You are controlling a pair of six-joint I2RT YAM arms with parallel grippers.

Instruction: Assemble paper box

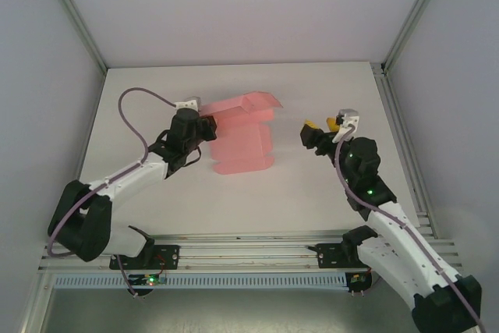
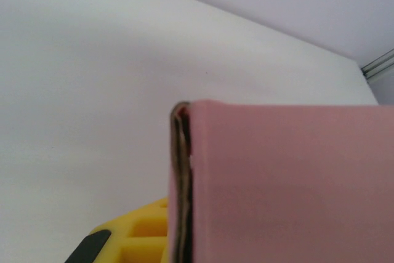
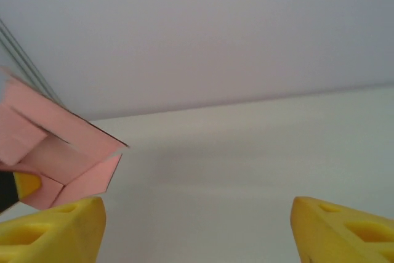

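The left end effector (image 1: 204, 125) is clamped narrow on the box (image 1: 243, 144), pinching the pink card at its left edge. In the left wrist view the card (image 2: 289, 183) sits right against the grip. Its folded edge stands upright, with layers showing along the fold, and one yellow finger (image 2: 132, 238) is tucked in beside it, low down. Out from that grip the box spreads away to the end effector's right, over the white tabletop (image 1: 312, 193). At the far end a flap is folded up and open. Whether the near panel rests on the tabletop cannot be told.

Across the gap, the right end effector (image 1: 318, 127) stands wide, with nothing between its yellow fingers (image 3: 55, 232). The box lies to its left, near but apart from it. In the right wrist view the box (image 3: 55, 158) hangs above and beyond the left-hand finger, flaps angled open toward the camera, and bare tabletop (image 3: 246, 170) stretches ahead between the fingers.
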